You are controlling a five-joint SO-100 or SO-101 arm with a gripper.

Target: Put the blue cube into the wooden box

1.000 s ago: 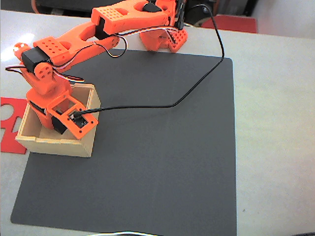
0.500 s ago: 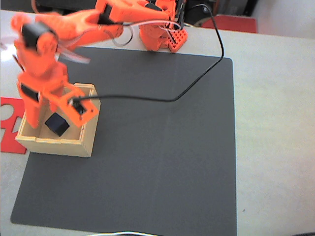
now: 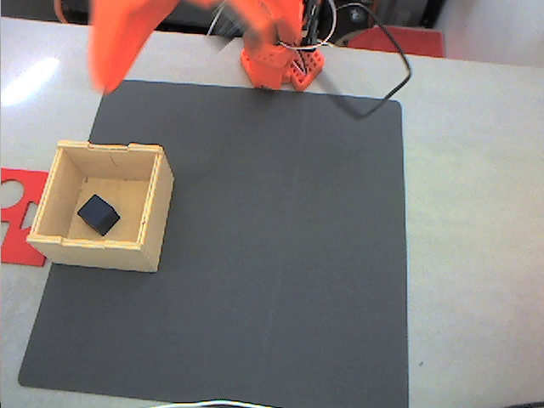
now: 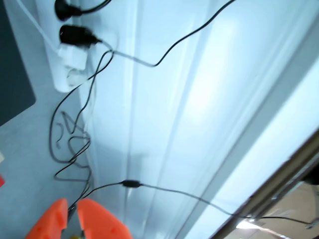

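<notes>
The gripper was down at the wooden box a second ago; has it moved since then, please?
Yes. It has gone up and away from the wooden box, toward the fixed view's top edge; the blue cube lies inside.

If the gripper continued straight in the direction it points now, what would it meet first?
In the wrist view the gripper points away from the mat, toward loose black cables on the pale surface. It would probably meet those first, though depth is unclear.
</notes>
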